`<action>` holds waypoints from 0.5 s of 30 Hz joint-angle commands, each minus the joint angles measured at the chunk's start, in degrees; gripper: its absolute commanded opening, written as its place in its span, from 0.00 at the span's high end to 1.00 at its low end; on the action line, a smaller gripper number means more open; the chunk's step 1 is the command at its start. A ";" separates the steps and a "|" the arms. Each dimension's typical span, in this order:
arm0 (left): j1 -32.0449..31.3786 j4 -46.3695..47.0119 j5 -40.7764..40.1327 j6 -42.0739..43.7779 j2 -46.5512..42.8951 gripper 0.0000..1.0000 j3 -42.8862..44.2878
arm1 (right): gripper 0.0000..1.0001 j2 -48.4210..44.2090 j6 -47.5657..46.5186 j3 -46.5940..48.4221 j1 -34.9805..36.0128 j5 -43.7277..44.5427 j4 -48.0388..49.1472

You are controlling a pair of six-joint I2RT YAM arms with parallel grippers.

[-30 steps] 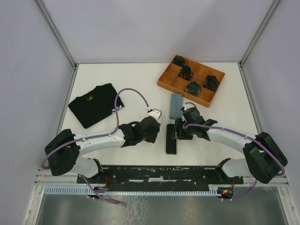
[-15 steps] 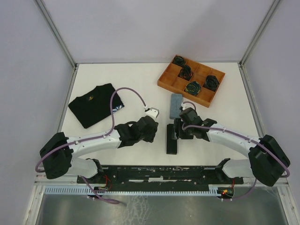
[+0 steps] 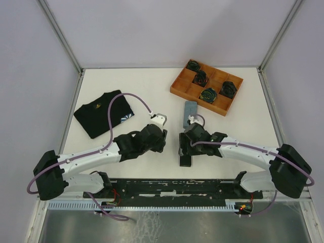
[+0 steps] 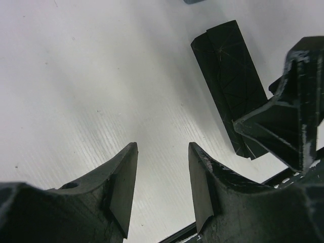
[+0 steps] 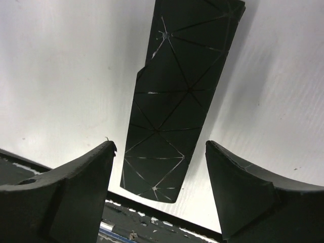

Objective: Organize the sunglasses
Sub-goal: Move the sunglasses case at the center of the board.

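My left arm [image 3: 86, 158] and right arm [image 3: 248, 149] both reach forward, low and bent inward, so the wrists sit near each other at the middle. My left gripper [image 4: 162, 152] points down with its jaws parted a little. My right gripper [image 5: 159, 149], also tipped down, has its jaws spread wider apart.

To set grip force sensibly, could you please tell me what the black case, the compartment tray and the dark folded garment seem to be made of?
Black case: probably stiff faux leather or coated board, matte, with thin pale lines forming triangles. Compartment tray: looks like wood, orange-brown, thin dividers. Dark folded garment: soft black fabric, matte, a small pale print.
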 commanded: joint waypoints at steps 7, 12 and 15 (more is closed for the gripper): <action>-0.03 -0.27 -1.52 -1.56 -2.66 0.48 -1.23 | 0.21 10.94 2.29 9.74 7.27 13.91 -8.36; 0.09 -0.83 -1.59 -1.41 -3.82 0.47 -1.44 | 0.24 14.72 3.22 12.55 9.59 16.78 -11.40; 0.08 -1.62 -1.99 -1.31 -4.60 0.47 -1.34 | 0.27 16.39 3.42 13.40 9.91 16.97 -12.23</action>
